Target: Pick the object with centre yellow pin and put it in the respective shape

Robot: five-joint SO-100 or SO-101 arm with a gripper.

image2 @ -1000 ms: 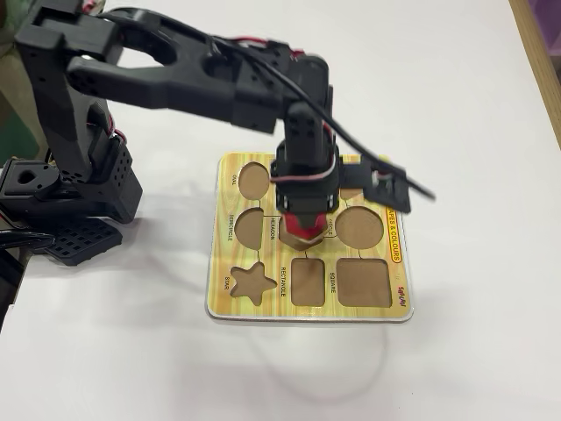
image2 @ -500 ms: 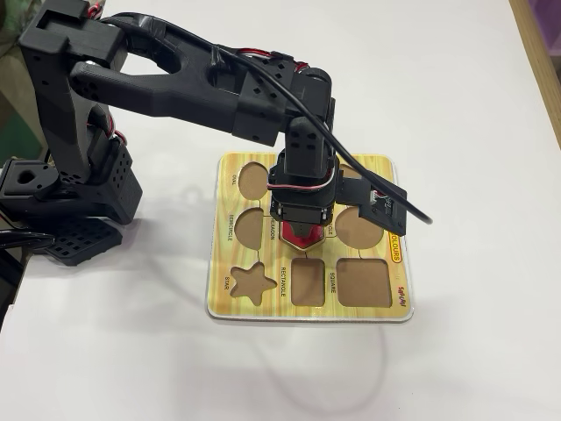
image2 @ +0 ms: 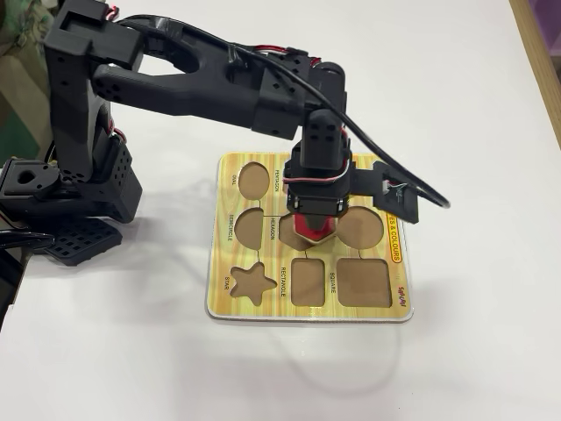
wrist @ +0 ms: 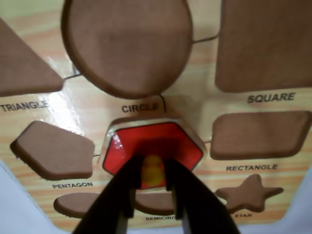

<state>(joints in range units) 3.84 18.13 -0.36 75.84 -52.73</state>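
The red hexagonal object (wrist: 161, 141) with the centre yellow pin (wrist: 152, 171) lies on the yellow shape board (wrist: 204, 105), between CIRCLE and SEMICIRCLE. It covers only part of the hexagon cut-out there, and its wooden edge shows along the top and left. My gripper (wrist: 153, 162) comes in from the bottom of the wrist view, its two black fingers pressed against either side of the pin. In the fixed view the gripper (image2: 313, 224) points straight down over the board's (image2: 263, 303) middle, and only a red sliver of the object (image2: 313, 233) shows beneath it.
Brown cut-outs surround the piece: circle (wrist: 127, 44), square (wrist: 265, 41), rectangle (wrist: 258, 134), pentagon (wrist: 53, 148), star (wrist: 247, 192), triangle (wrist: 24, 68). The arm's base (image2: 79, 193) stands left of the board on the white table. A wooden edge (image2: 539, 53) runs along the far right.
The arm has shifted slightly to the right and lowered, carrying the red piece down onto the middle of the board. The fingers stay closed on the pin.
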